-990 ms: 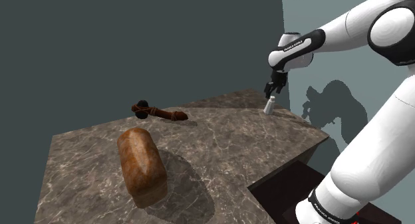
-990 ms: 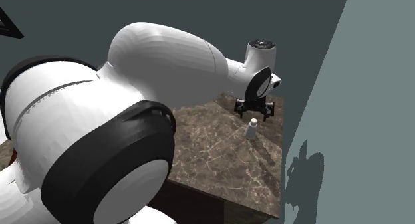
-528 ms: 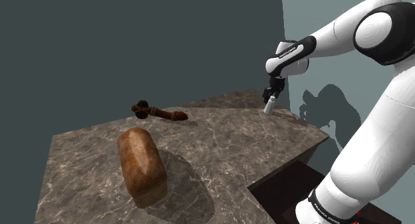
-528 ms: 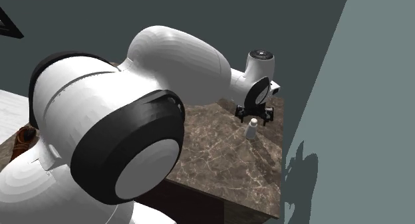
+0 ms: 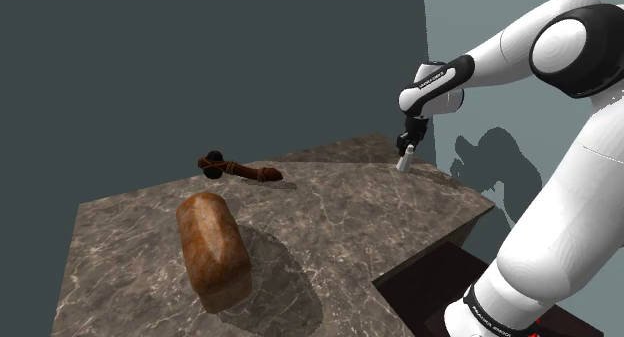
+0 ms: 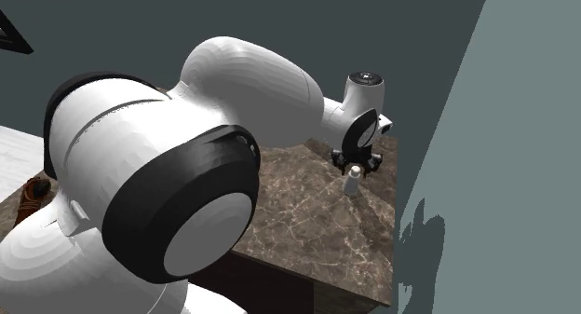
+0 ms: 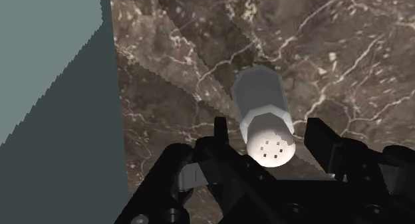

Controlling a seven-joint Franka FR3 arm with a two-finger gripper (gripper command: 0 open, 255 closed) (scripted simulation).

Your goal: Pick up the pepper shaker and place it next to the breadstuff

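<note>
The pepper shaker is a small white bottle with a perforated top, standing near the marble counter's far corner by the wall. My gripper hangs right over it, pointing down. In the wrist view the shaker stands between the two black fingers, with a thin gap showing on each side, so my gripper is open around it. The second exterior view has the shaker just under the gripper. The breadstuff is a brown loaf lying at the counter's near end, far from the shaker.
A dark brown rope-wrapped object lies at the back of the counter, between loaf and shaker. A grey-green wall rises close behind the shaker. The counter edge drops off just beyond it.
The gripper has come down around the shaker's top, and its fingers have drawn closer together on either side of it. The shaker, loaf and rope-wrapped object have not moved.
</note>
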